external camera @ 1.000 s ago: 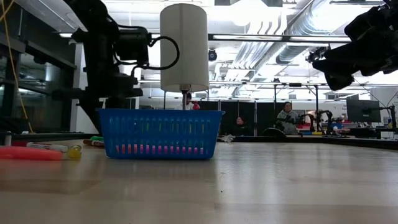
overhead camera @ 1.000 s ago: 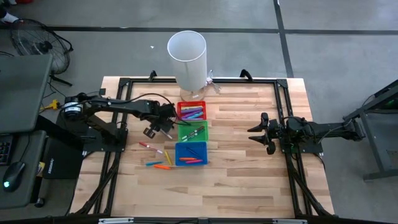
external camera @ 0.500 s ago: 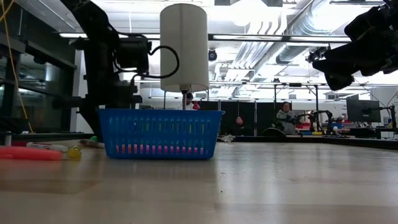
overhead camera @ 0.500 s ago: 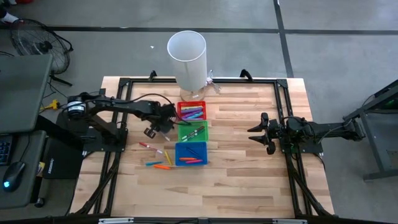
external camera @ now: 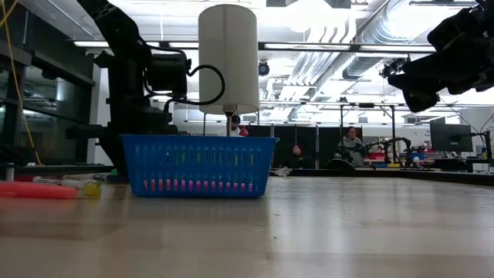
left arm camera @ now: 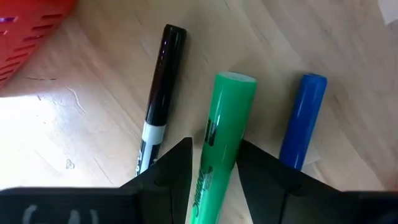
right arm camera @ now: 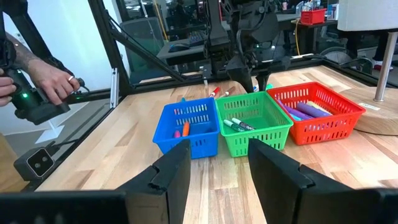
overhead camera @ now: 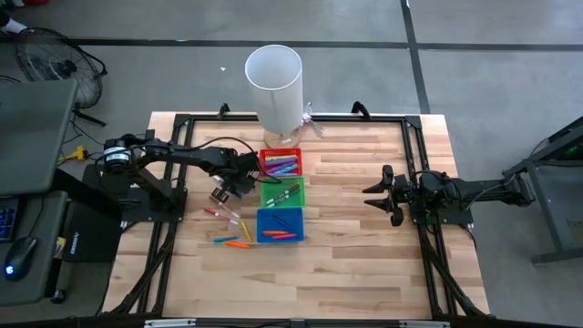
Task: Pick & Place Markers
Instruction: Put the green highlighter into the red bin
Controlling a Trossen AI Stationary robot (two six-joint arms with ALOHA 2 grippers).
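Since a second ago the left tool (overhead camera: 220,193) has lowered slightly toward the tabletop (overhead camera: 355,264) beside the green bin (overhead camera: 281,194), its fingers (left arm camera: 168,171) now narrowed around a green marker (left arm camera: 222,134). Just beside that marker lie a black-and-white marker (left arm camera: 158,106) and a blue marker (left arm camera: 301,121). More markers (overhead camera: 232,239) lie left of the blue bin (overhead camera: 279,223). Beyond the green bin sits the red bin (overhead camera: 281,163). Well right of the bins, the right tool (overhead camera: 381,194) hangs spread wide, empty.

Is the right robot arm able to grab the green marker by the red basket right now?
Probably not. The right gripper waits open at the table's far side, and the left gripper already has the green marker between its fingers.
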